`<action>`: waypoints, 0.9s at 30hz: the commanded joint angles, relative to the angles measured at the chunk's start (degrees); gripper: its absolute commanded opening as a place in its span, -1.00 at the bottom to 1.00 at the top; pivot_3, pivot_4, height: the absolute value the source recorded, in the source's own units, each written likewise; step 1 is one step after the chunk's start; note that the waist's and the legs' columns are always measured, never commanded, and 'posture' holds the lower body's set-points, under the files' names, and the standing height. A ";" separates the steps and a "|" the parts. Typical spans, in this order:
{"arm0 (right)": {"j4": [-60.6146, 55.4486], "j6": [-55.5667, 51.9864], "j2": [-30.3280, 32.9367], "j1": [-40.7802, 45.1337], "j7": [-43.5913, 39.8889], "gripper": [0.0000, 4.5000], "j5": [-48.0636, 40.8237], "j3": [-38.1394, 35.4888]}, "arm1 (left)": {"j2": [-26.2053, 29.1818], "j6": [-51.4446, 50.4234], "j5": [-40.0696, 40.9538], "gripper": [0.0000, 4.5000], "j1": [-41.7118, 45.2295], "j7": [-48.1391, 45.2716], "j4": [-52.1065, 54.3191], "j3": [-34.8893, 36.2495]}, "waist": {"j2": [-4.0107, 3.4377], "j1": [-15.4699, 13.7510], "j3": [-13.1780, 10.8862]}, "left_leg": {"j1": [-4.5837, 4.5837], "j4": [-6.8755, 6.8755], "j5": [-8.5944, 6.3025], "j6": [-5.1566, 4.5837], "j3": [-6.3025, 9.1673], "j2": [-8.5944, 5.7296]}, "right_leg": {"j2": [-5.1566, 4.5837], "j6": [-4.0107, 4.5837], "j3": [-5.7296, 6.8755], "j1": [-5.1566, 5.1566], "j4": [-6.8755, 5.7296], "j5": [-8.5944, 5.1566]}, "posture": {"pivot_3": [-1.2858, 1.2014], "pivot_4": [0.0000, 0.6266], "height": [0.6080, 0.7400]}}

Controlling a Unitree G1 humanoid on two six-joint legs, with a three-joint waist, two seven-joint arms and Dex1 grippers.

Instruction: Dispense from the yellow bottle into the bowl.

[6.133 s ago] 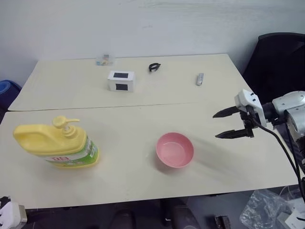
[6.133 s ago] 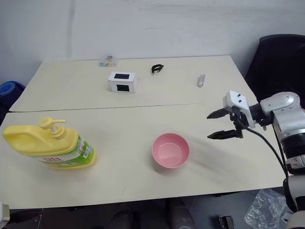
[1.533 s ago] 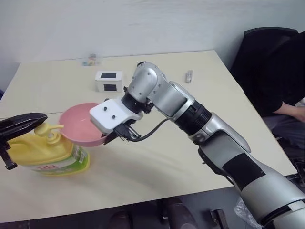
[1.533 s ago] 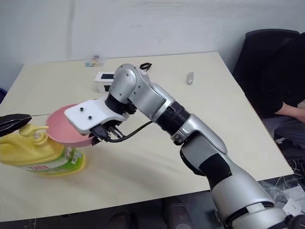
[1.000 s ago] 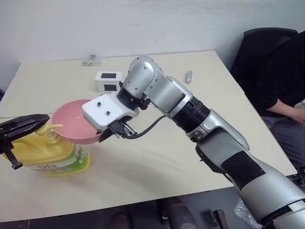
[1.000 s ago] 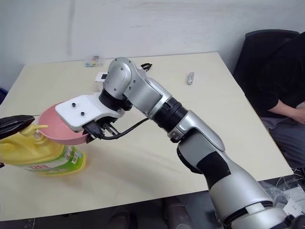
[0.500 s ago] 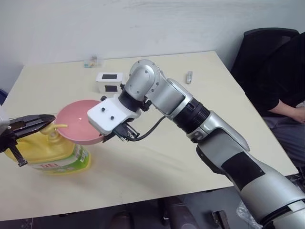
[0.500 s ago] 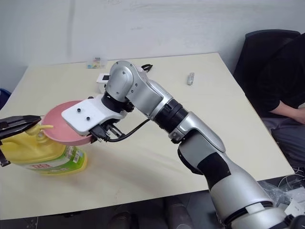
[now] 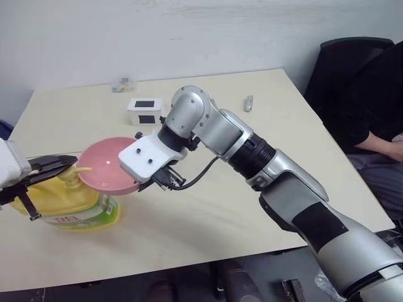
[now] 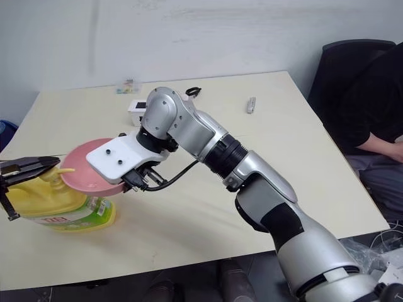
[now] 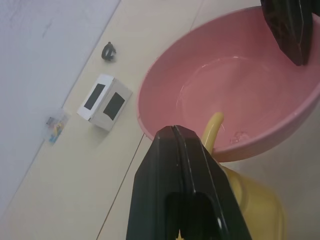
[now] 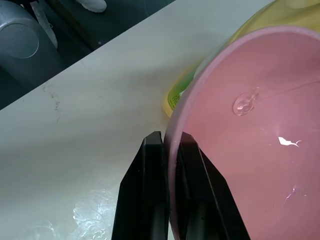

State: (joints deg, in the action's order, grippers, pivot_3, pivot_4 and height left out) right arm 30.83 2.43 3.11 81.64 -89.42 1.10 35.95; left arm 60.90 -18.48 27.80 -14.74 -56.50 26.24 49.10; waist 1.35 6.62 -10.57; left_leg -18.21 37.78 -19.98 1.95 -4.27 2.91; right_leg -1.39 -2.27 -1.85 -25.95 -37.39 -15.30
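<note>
Since a moment ago the bowl (image 9: 107, 165) has drifted a little back to the right over the bottle while the left gripper (image 9: 55, 165) has crept in above the pump, and a small clear blob now sits on the bowl's inside wall. Nearest me, the yellow bottle (image 9: 60, 201) stands at the front left of the surface (image 9: 208, 220), its pump spout (image 11: 212, 127) reaching over the rim into the bowl. The right gripper (image 12: 167, 195) is pinched tight on the bowl's rim, one finger inside and one outside, holding it in the air just under the spout. The left gripper is closed, empty, resting over the pump head. To do this well, I'd say press straight down with the closed fingers, keeping the bowl level and steady beneath the spout. Farther back lie a white box (image 9: 144, 111) and a remote (image 9: 249, 102).
</note>
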 commanded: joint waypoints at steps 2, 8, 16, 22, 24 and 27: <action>-2.25 1.01 -0.52 1.27 -2.55 -1.00 -1.26 -1.66 | -0.38 -7.27 2.04 -0.99 -0.43 -0.08 -1.13 -5.43 | 0.00 -0.08 0.00 | 0.04 -0.03 0.01 -0.01 0.02 0.00 | 0.00 0.01 0.02 0.03 0.00 -0.01 | 0.03 -0.52 1.00; -3.48 1.00 1.29 0.48 -3.01 -1.00 -2.17 -2.34 | 1.20 -22.84 19.97 -0.82 7.85 2.66 -0.76 3.90 | 0.41 -0.17 -0.09 | -0.20 -0.02 0.01 -0.01 0.18 0.02 | 0.01 0.01 0.14 -0.14 0.00 -0.01 | 0.03 -0.52 1.00; -8.42 5.00 10.88 -7.12 -3.07 -1.00 -2.35 0.60 | 5.58 -40.02 31.16 0.20 6.89 -2.99 0.22 25.70 | 0.68 -0.26 -0.09 | -1.61 0.24 0.04 0.22 0.69 0.19 | -0.11 -0.01 0.77 -0.99 0.26 0.00 | 0.03 -0.52 1.00; -3.94 12.79 15.08 -14.73 0.66 -1.00 3.23 1.35 | 1.66 -44.65 24.93 0.87 -14.70 -19.26 5.01 50.65 | 0.60 0.23 -0.14 | -2.27 0.25 0.15 0.55 0.67 0.21 | -0.14 0.00 1.31 -1.61 0.39 0.00 | 0.03 -0.52 1.00; -1.61 15.97 15.66 -16.49 2.40 -1.00 5.24 1.57 | -2.75 -42.44 23.44 0.87 -23.72 -23.57 6.20 56.72 | 0.56 0.33 -0.17 | -2.27 0.26 0.09 0.64 0.68 0.26 | -0.15 0.11 1.46 -1.63 0.42 -0.07 | 0.03 -0.52 1.00; 2.61 19.63 15.13 -17.84 5.57 -1.00 8.52 1.72 | -9.42 -37.71 22.30 0.87 -33.28 -27.29 7.27 60.88 | 0.58 0.52 -0.17 | -2.20 0.32 0.05 0.70 0.67 0.25 | -0.11 0.25 1.46 -1.63 0.53 -0.15 | 0.03 -0.52 1.00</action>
State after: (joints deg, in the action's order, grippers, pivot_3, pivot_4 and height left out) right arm 33.20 19.28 18.89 63.26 -85.85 8.72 38.12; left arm 53.02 -59.05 51.17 -45.80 -81.51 32.95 106.83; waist 1.93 7.14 -10.74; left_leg -20.37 38.13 -19.95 2.62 -3.59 2.99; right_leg -1.47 -2.02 -0.40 -27.56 -36.92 -15.45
